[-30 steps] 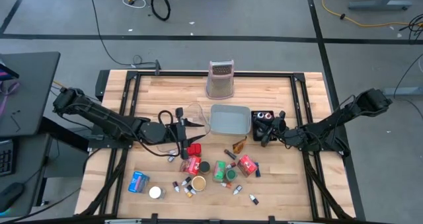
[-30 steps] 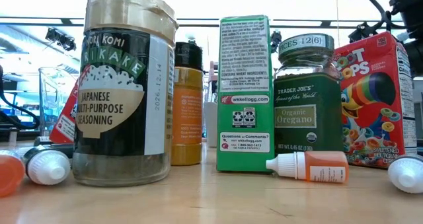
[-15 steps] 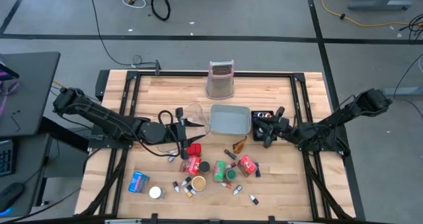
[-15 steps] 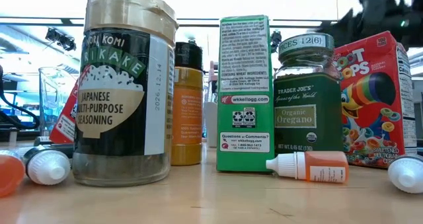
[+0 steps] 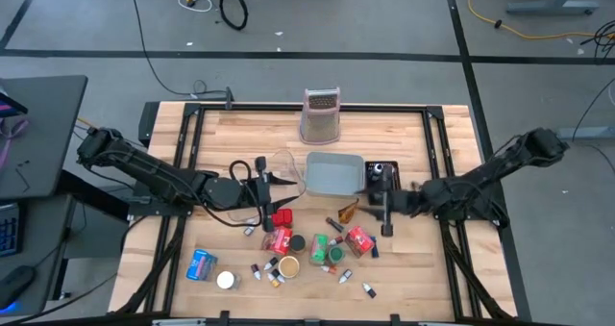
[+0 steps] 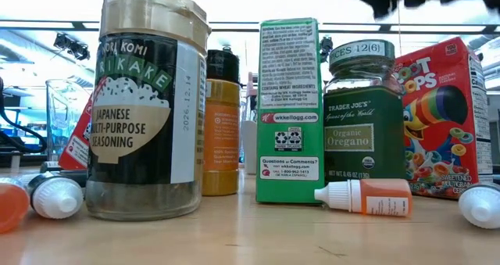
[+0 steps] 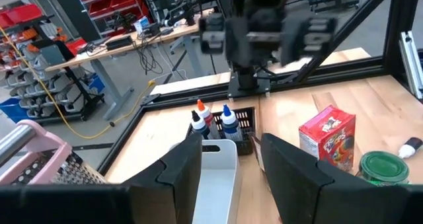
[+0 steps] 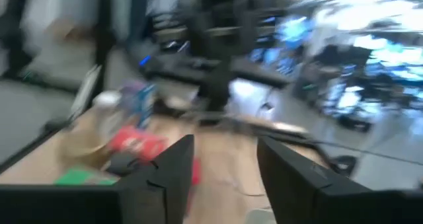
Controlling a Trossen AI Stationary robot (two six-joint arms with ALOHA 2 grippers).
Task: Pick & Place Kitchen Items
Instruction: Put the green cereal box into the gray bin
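The kitchen items [image 5: 307, 249] lie clustered on the front middle of the tabletop [image 5: 240, 134]: a furikake jar [image 6: 148, 101], a green carton [image 6: 290, 109], an oregano jar [image 6: 364, 112], a red cereal box [image 5: 359, 239] and small dropper bottles [image 6: 367, 196]. The right hand [image 5: 383, 203] hangs just behind the red cereal box and is the nearer one to it, fingers spread and empty. The left hand [image 5: 264, 193] waits behind the cluster's left end, fingers also apart. A grey tray [image 5: 334, 174] and a black tray [image 5: 381, 170] holding bottles sit behind; the grater [image 5: 322, 114] stands further back, out of the way
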